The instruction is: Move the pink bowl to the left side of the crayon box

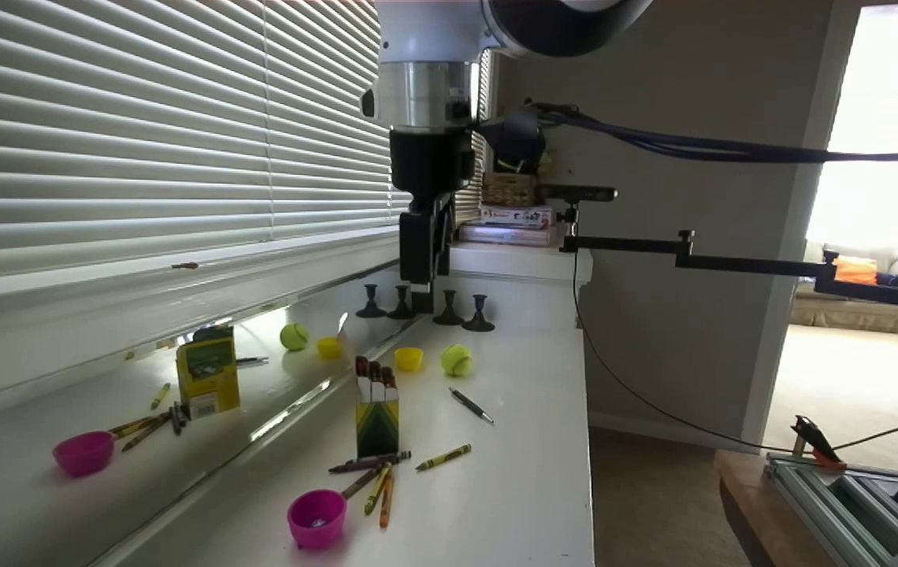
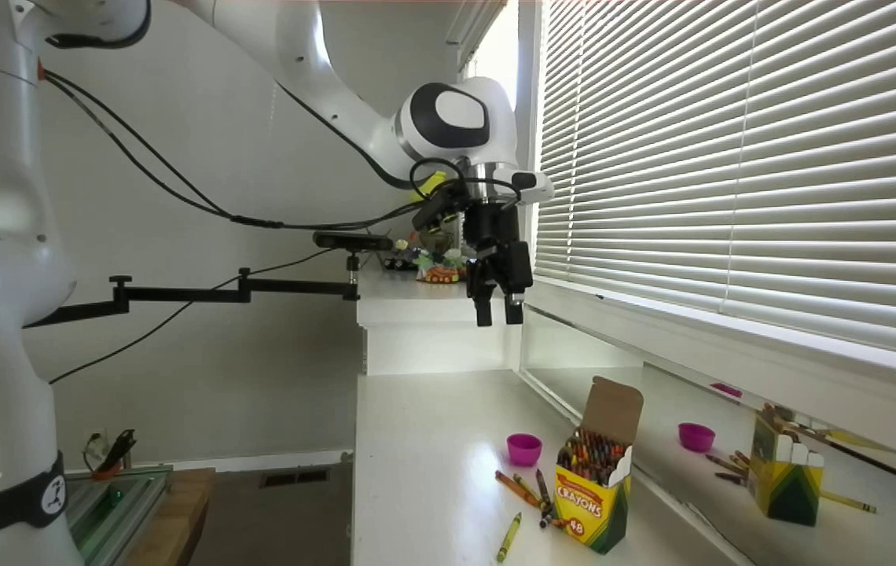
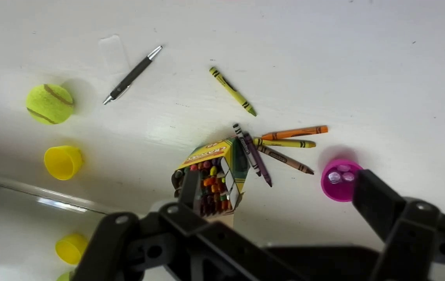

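The pink bowl (image 1: 317, 520) (image 2: 524, 450) stands on the white shelf in both exterior views. In the wrist view the pink bowl (image 3: 337, 192) holds a few small shiny round things, and a fingertip partly covers its right edge. The green-and-yellow crayon box (image 1: 377, 431) (image 2: 588, 511) stands upright with its lid open, full of crayons. In the wrist view the crayon box (image 3: 207, 154) is left of the bowl, partly behind a finger. My gripper (image 1: 422, 295) (image 2: 499, 318) is open and empty, high above the shelf. Its fingers (image 3: 277, 187) are wide apart.
Loose crayons (image 3: 287, 150) lie between box and bowl. A yellow crayon (image 1: 443, 457), pen (image 1: 471, 405), tennis ball (image 1: 457, 360) and yellow bowl (image 1: 408, 359) lie further along. Dark candle holders (image 1: 479, 315) stand at the far end. A mirror panel (image 1: 283, 402) lines the window side, reflecting these things.
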